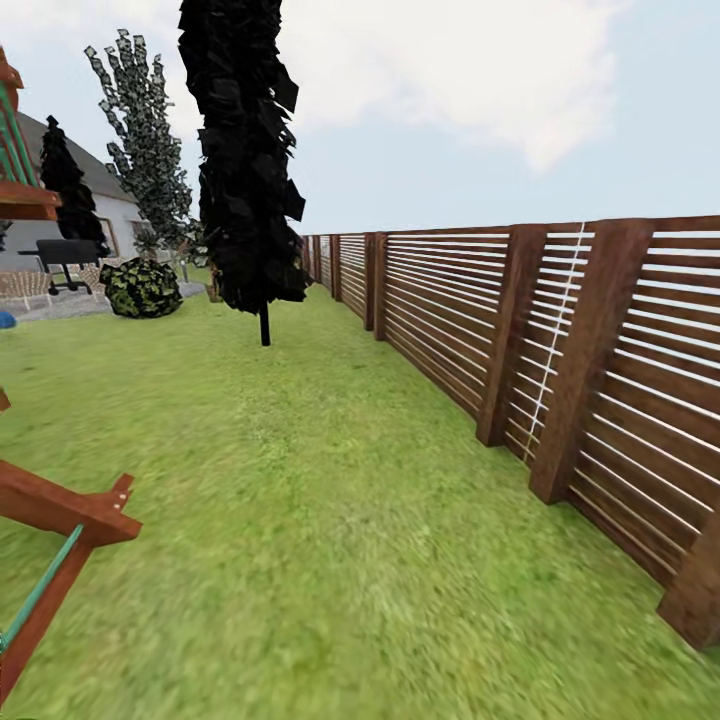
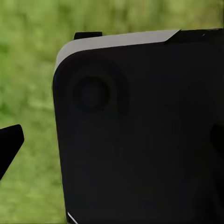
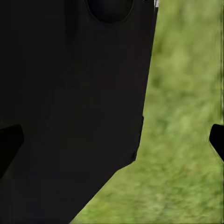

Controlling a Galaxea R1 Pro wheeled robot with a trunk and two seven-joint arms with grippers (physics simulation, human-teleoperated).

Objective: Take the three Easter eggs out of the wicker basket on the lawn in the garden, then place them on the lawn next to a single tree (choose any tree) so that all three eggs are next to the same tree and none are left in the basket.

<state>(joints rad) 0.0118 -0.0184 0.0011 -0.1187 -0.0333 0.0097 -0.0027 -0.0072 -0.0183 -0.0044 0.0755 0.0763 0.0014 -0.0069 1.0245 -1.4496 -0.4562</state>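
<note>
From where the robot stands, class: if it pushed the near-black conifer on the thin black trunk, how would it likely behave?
The near-black conifer would probably be top-heavy: its tall, bulky crown sits on a very thin trunk. It stands upright in the green lawn, so it is likely rooted and would resist rather than slide. The flat leaves look flimsy and might give first.

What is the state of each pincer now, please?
Left pincer: cannot be told; a dark body blocks the view over the lawn.
Right pincer: cannot be told, same reason.
</note>
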